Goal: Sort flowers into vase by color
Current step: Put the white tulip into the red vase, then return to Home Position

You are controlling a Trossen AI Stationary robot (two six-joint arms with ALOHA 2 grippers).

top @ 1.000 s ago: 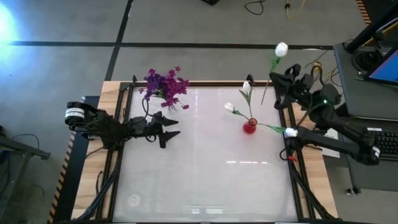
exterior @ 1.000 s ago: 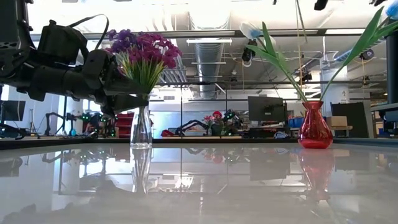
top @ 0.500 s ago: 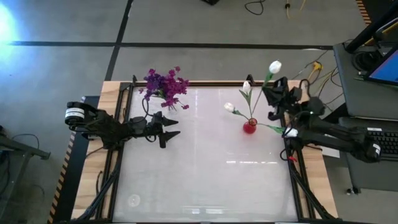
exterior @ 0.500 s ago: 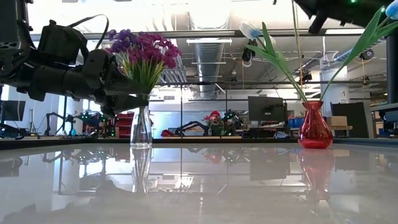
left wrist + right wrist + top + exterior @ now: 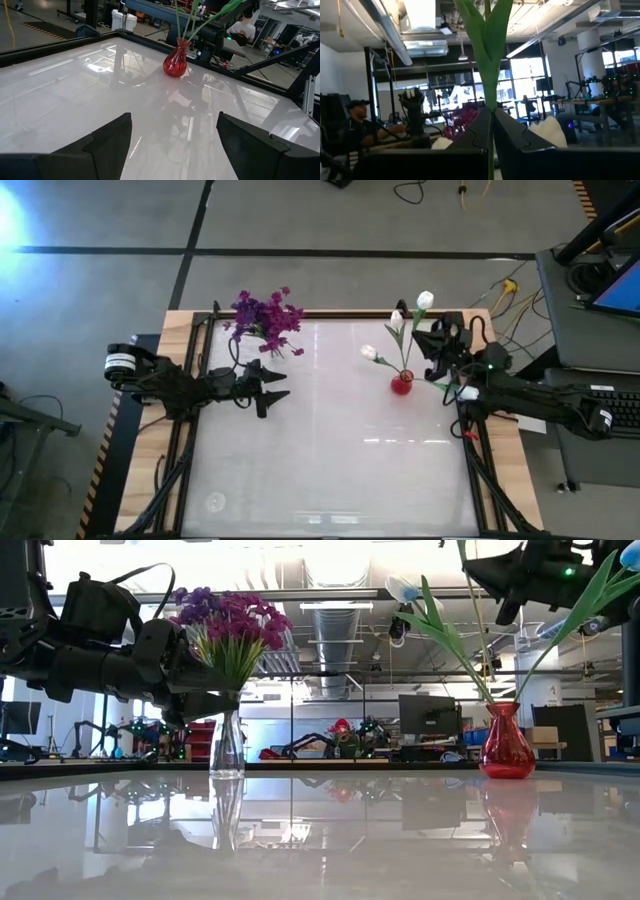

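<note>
A red vase (image 5: 402,384) (image 5: 505,745) stands far right on the table, with three white tulips in it: buds (image 5: 397,318), (image 5: 368,352) and one leaning out right (image 5: 467,392). My right gripper (image 5: 437,342) (image 5: 491,120), beside and above that vase, is shut on a fourth white tulip (image 5: 425,300). The purple blossoms (image 5: 265,318) (image 5: 225,620) stand in a clear vase (image 5: 227,745) at far left. My left gripper (image 5: 268,386) (image 5: 172,145) waits open near that clear vase, touching nothing. My right gripper pinches the tulip's thin green stem (image 5: 491,107) between its two fingers, just below the long leaves (image 5: 487,45). The fingers lie across the stem. The tulip reaches down into the red vase's mouth, roughly upright, bud uppermost; its lower end is hidden below the fingers.
A wooden frame with black rails (image 5: 190,410) borders the glossy white table (image 5: 330,460). Bare tabletop fills the middle and near side. A desk with a keyboard (image 5: 620,405) stands to the right. A person (image 5: 357,125) sits in the room beyond.
My right gripper has carried the white tulip from beyond the table's far right corner leftward and toward the near side, up to the red vase, and has come down into the low view. The tulip has kept upright in the hold. The left arm has kept still.
</note>
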